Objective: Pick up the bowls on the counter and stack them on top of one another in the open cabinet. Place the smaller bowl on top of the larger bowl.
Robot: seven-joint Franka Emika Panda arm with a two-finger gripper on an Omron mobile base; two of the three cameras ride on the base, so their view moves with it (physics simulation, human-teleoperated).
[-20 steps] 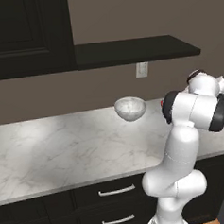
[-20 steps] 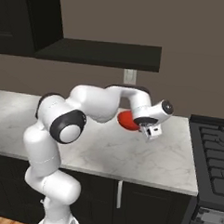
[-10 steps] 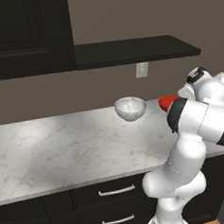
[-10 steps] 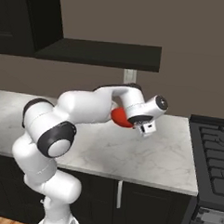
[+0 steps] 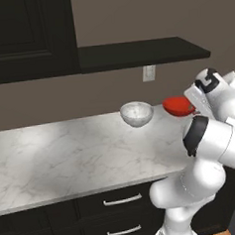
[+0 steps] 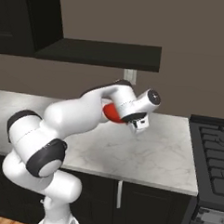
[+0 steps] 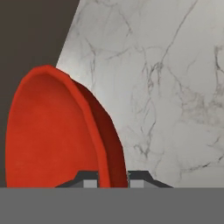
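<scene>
The fingers [image 7: 111, 178] are closed on the rim of the red bowl [image 7: 57, 131] — one dark tip sits inside the wall and one outside, with the rim pinched between them. In the left base view the red bowl [image 5: 178, 106] hangs clear of the marble tabletop [image 5: 67, 157], held up beside the white wrist, its mouth roughly level. From the right base view it [image 6: 113, 114] peeks out behind the forearm, above the tabletop [image 6: 153, 153] and below the black shelf [image 6: 103, 54].

The white speckled bowl [image 5: 136, 113] stands upright on the tabletop near the back wall, just left of the red one and apart from it. Above both runs the open black shelf [image 5: 140, 52]; a panelled cabinet door [image 5: 26, 31] closes off the space to its left. A wall outlet [image 5: 148, 73] sits under the shelf — above the white bowl's right edge as seen from the left. Black drawers with silver handles [image 5: 123, 200] lie below the tabletop.
</scene>
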